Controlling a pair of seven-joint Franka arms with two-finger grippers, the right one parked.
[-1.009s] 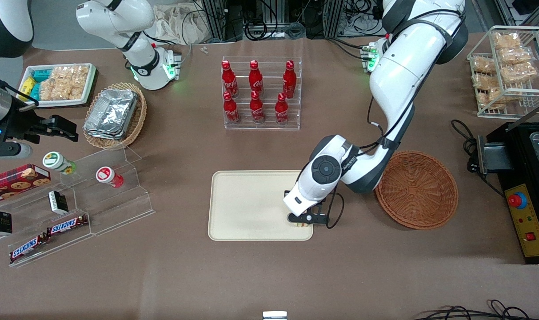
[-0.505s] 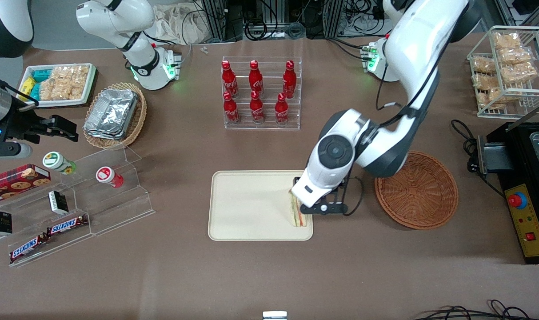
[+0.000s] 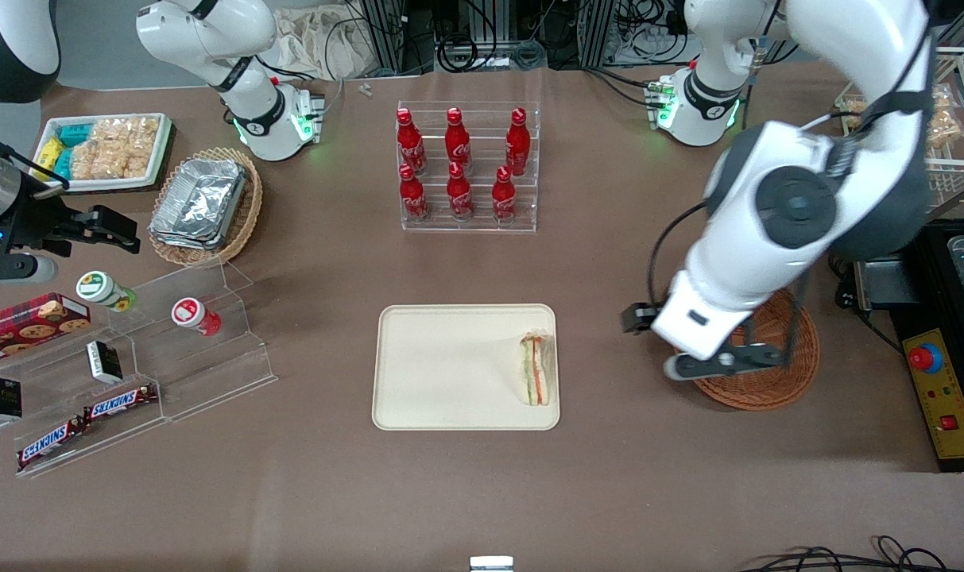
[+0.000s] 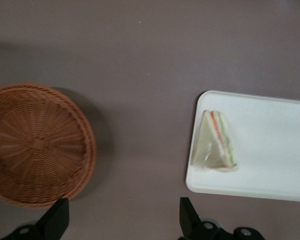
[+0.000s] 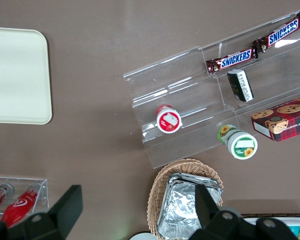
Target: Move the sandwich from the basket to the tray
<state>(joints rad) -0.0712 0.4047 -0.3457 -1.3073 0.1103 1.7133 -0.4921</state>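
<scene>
Spread wide with nothing between them, the jaws of the left gripper (image 4: pixel 122 225) hang high over the bare table between basket (image 3: pixel 756 342) and tray (image 3: pixel 450 365), at the right of the front frame. A second ago this gripper was down on the tray's working-arm end, over the sandwich (image 3: pixel 536 368); half a second ago it was lifting off, and now it has swung up and away toward the basket. The sandwich lies on the tray near that edge, free of any contact, and the basket is empty, so the placement looks finished. Brown matte table (image 3: pixel 482 492); cola bottles (image 3: pixel 458 171) in a clear rack stand at upper centre.
</scene>
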